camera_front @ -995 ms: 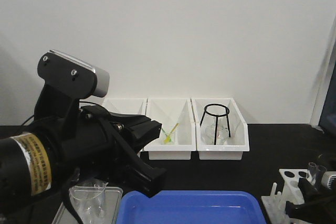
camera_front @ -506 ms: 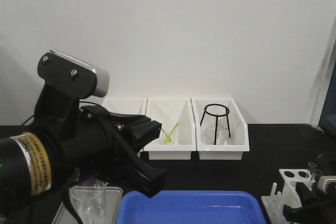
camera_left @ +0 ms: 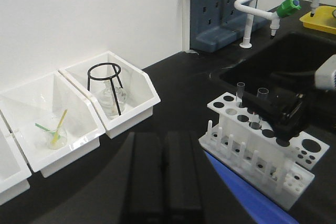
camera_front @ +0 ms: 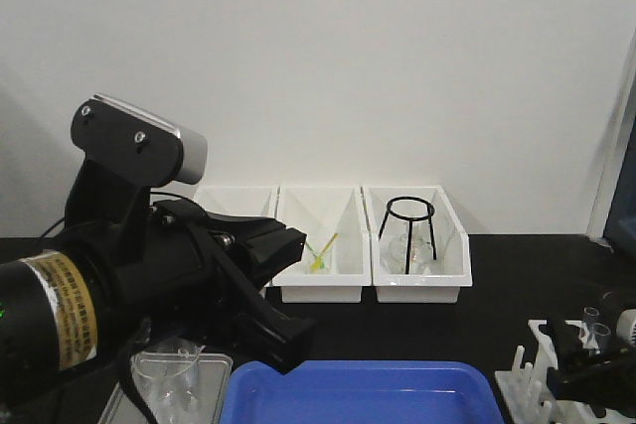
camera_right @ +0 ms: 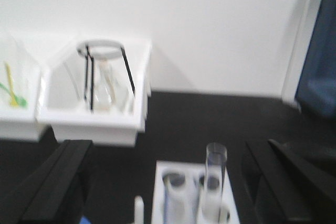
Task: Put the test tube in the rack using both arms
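Black lab bench (camera_front: 517,290), white wall behind, three white bins (camera_front: 318,245) at the back, blue tray (camera_front: 358,394) up front. Rack (camera_left: 231,124) sits at the bench's right end. Test tube (camera_right: 215,177) stands upright in a rack hole and looks seated. Right gripper (camera_right: 165,179) is spread wide, one finger on each side of the tube, not touching it, holding nothing. Left gripper (camera_left: 164,182) has its jaws nearly together and empty, well apart from the rack. Left wrist view shows two tubes in the rack; can't match either to the right wrist view. Tube is thin glass: probably light, stiff, slick, fragile. Best hold is the exposed upper wall just below the rim, with a gentle squeeze and a straight vertical pull so it doesn't lever against the hole.
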{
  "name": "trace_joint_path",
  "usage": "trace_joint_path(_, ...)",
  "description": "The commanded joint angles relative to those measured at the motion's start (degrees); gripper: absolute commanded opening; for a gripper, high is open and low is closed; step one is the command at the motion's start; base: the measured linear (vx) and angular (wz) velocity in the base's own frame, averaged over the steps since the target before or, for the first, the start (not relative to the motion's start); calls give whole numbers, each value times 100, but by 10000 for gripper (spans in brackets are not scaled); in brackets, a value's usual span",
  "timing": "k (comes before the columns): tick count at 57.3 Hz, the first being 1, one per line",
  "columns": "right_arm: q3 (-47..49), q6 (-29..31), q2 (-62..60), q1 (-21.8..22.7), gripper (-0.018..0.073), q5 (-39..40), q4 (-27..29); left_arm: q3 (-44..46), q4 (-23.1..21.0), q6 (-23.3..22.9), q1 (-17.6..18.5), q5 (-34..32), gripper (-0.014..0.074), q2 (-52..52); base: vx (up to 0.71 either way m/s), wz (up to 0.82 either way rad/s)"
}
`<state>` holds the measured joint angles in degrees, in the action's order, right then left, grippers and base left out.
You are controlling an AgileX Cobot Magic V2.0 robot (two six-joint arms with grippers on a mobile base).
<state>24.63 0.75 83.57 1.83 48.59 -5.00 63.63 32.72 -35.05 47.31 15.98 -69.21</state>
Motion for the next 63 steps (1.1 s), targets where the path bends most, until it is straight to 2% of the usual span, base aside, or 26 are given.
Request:
trace_joint_path(1, 133, -244, -978, 31, 622, 32, -358, 156, 76, -6, -2, -388, -3, 148, 0, 0)
trace_joint_path(7, 133, -782, -2005, 31, 540, -815, -675, 156, 356, 10, -2, -187, -3, 162, 0, 0)
trace_joint_path(11, 133, -1053, -2672, 31, 427, -1536, -947, 156, 638, 4, -23, 49, -3, 203, 0, 0)
trace_joint_path(14, 133, -1240, -3179, 31, 298, -2140, -1133, 156, 704, 9, -44, 236, -3, 236, 0, 0)
trace_joint_path(19, 133, -1418, -3928, 31, 8, -3126, -1374, 12, 756, 9, -116, 385, -3, 418, 0, 0)
trace_joint_path(20, 133, -1451, -4024, 31, -14, -3256, -1374, -59, 763, 9, -129, 361, -3, 450, 0, 0)
trace_joint_path(26, 133, -1512, -4704, 31, -13, -4131, -1346, -573, 752, 3, -165, 303, -3, 766, 0, 0)
trace_joint_path(32, 133, -1512, -5135, 31, -11, -4495, -1346, -1168, 747, -43, -171, 274, -3, 1162, 0, 0)
trace_joint_path(42, 133, -1512, -5432, 31, -11, -4456, -1346, -1755, 754, -30, -171, 215, -3, 1670, 0, 0)
trace_joint_path(63, 133, -1512, -5440, 31, -11, -4456, -1346, -1806, 754, -25, -171, 224, -3, 1815, 0, 0)
